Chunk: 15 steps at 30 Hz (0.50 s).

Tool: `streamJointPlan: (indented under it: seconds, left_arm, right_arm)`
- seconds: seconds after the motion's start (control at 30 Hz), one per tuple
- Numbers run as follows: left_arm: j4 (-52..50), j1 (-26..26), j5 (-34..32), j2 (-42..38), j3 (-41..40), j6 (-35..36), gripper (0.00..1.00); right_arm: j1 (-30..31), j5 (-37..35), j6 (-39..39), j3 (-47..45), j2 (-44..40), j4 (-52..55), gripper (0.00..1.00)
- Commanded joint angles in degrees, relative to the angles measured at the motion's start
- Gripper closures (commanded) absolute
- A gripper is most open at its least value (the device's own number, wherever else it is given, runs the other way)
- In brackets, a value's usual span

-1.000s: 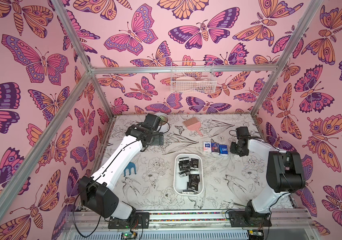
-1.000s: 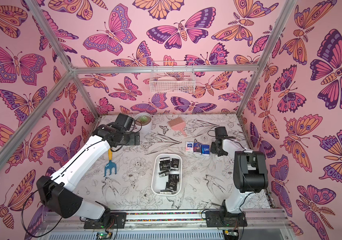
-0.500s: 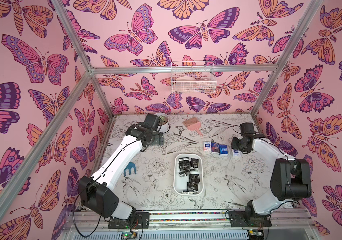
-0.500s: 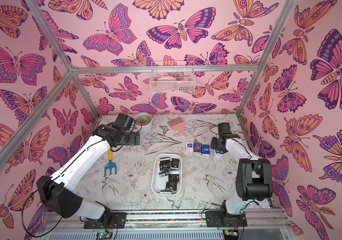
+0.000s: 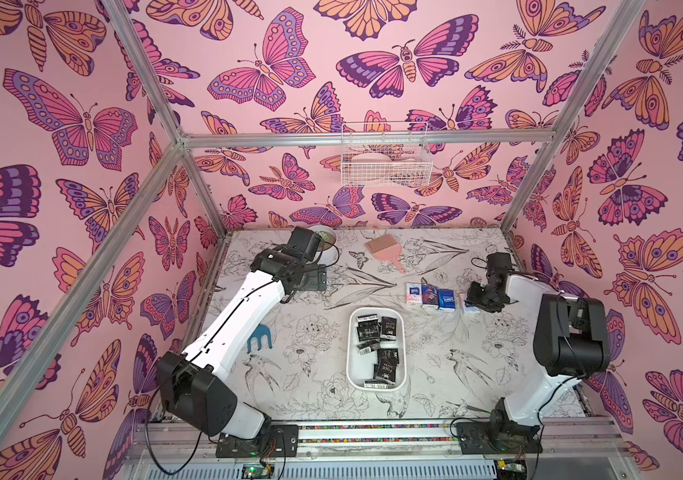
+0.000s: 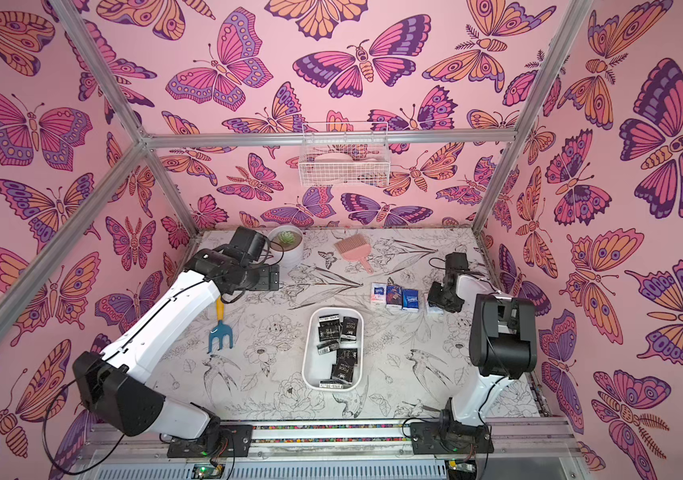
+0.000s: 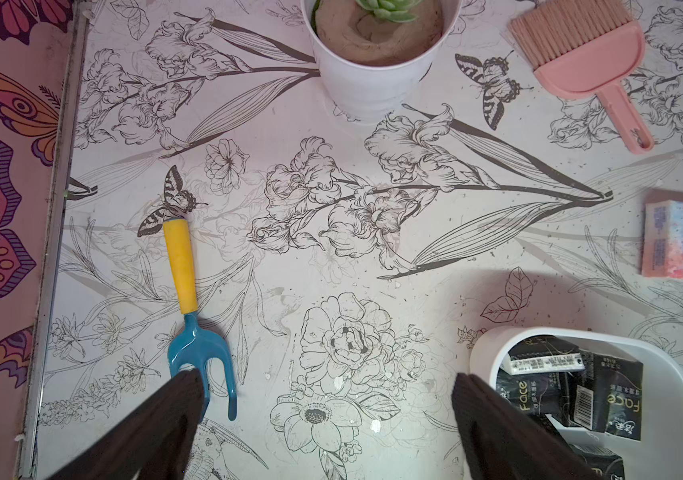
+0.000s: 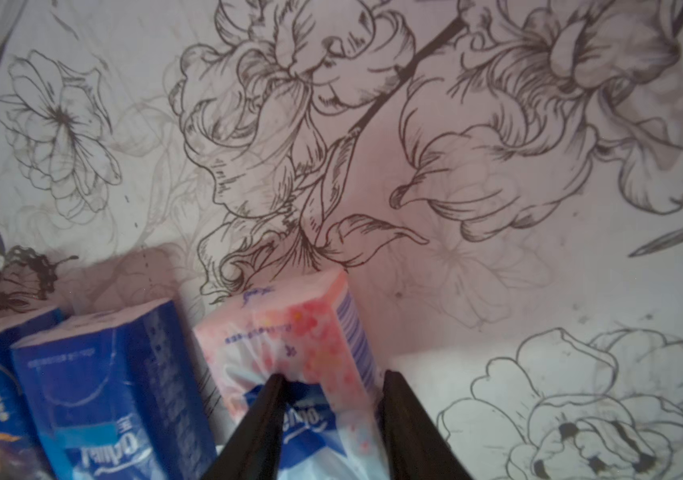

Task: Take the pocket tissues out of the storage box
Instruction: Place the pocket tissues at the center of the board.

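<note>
The pocket tissues (image 5: 377, 347) are light, soft, slick-wrapped packets, so I'd pinch one across its narrow sides; most lie jumbled in the storage box (image 5: 349, 357) at lower centre of both top views, four more in a row just upper right of it. My right gripper (image 8: 331, 376), at the bottom of its wrist view, has jaws partly apart over the pink-white packet (image 8: 302, 328), gripping nothing that I can see. My left gripper (image 7: 327, 376) is spread wide and empty.
</note>
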<state>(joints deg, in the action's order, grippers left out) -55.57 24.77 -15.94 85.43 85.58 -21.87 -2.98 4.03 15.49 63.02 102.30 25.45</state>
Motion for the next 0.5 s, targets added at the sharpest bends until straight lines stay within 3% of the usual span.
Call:
streamJointPlan:
  seconds: [0.0, 0.27, 0.47]
  left_arm:
    - [-0.8, -0.2, -0.8, 0.2, 0.6, 0.6, 0.0]
    - [-0.8, -0.2, -0.7, 0.3, 0.6, 0.4, 0.0]
    - [-0.8, -0.3, -0.7, 0.5, 0.6, 0.4, 0.0]
  right_arm:
    - [0.1, 3.3, 1.2, -1.7, 0.4, 0.0, 0.62]
    - [0.1, 8.9, 3.1, -4.4, -0.5, -3.2, 0.64]
    - [0.2, 9.2, 3.0, -4.7, -1.0, -2.8, 0.63]
